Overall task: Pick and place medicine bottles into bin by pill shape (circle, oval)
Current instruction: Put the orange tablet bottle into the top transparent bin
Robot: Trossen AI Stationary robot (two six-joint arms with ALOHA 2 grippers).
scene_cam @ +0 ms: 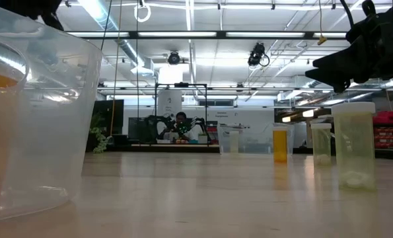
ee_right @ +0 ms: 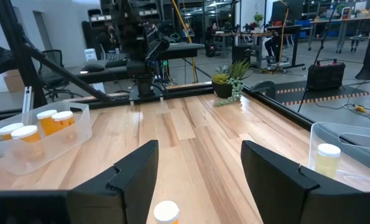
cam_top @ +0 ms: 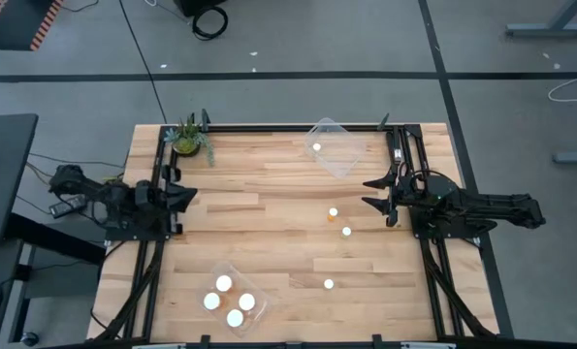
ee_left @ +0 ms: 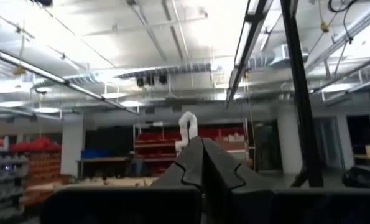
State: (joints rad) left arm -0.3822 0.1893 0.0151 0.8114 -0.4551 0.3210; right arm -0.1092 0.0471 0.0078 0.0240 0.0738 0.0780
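Observation:
Three loose medicine bottles with white caps stand on the wooden table (cam_top: 269, 242): one (cam_top: 334, 212), a second (cam_top: 346, 231) and a third (cam_top: 329, 284). My right gripper (cam_top: 367, 193) is open and empty above the table's right side. A white cap (ee_right: 166, 213) shows low between its fingers, apart from them. My left gripper (cam_top: 183, 197) is shut and empty at the table's left edge, pointing up in its wrist view (ee_left: 202, 162). The low view shows three bottles (scene_cam: 280, 145) (scene_cam: 321, 144) (scene_cam: 355, 145) upright on their bases.
A clear bin (cam_top: 332, 147) at the far side holds one bottle (cam_top: 317, 147). A clear bin (cam_top: 232, 299) at the near left holds several bottles (ee_right: 38, 127). A small green potted plant (cam_top: 188, 139) stands at the far left corner. A black frame rail (cam_top: 298, 127) edges the table.

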